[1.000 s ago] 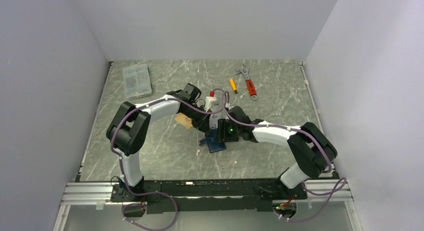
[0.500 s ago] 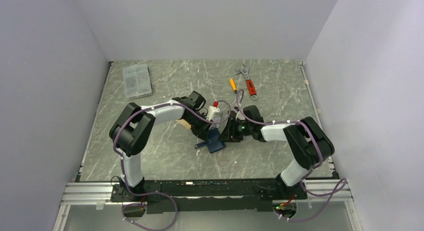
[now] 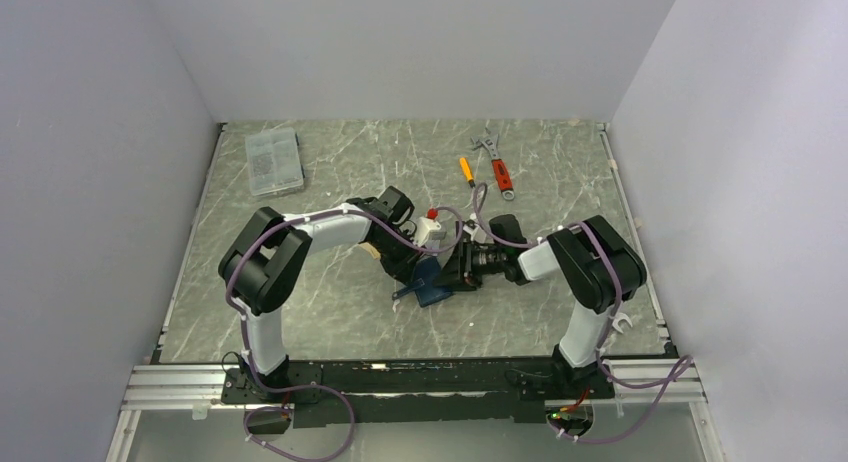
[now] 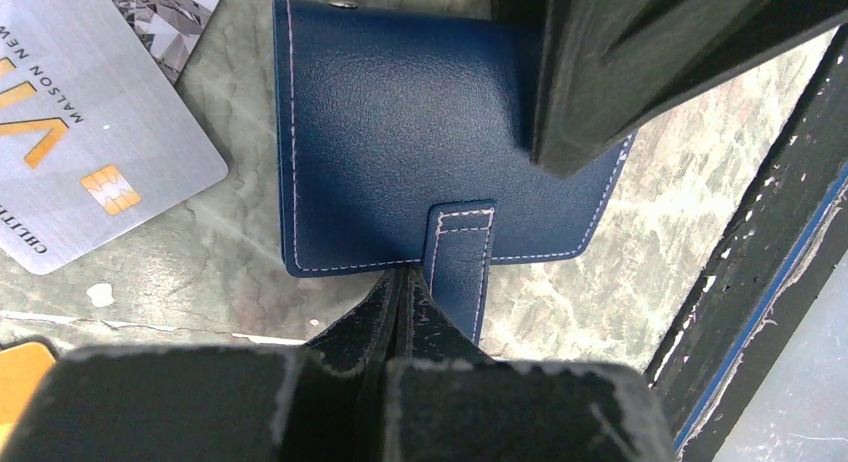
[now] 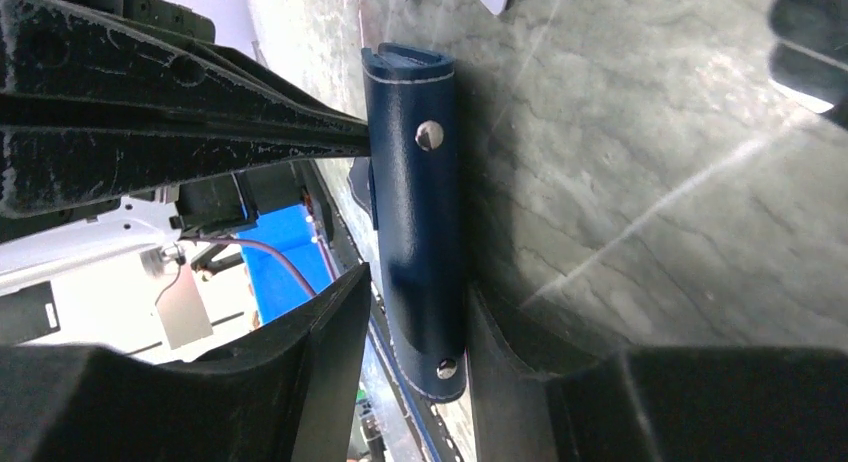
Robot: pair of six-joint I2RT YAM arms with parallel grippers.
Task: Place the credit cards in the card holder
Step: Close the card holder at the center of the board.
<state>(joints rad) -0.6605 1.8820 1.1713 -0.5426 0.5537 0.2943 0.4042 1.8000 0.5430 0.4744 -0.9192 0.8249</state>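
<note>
The card holder [image 4: 400,132], a closed navy wallet, lies flat on the table, its snap tab [image 4: 460,262] toward my left wrist camera. My left gripper [image 4: 405,282] is shut, its tips against the wallet's near edge beside the tab. My right gripper [image 5: 418,282] is open and straddles the wallet [image 5: 420,212]. One finger [image 5: 500,362] touches its table side. The other finger [image 5: 320,362] stands off with a gap. In the top view both grippers, the left [image 3: 412,272] and the right [image 3: 458,272], meet at the wallet [image 3: 433,287]. A silvery card [image 4: 90,132] and an orange card [image 4: 20,367] lie beside it.
A clear compartment box [image 3: 273,162] sits at the back left. A red-handled wrench [image 3: 497,165] and a small orange screwdriver [image 3: 466,170] lie at the back right. A small white piece with a red cap [image 3: 431,220] is mounted on my left wrist. Orange cards [image 3: 370,247] lie under the left arm.
My right arm has folded in, its gripper now low at the wallet's right side. My left gripper has shifted slightly right to the wallet's edge. The wallet has barely moved.
</note>
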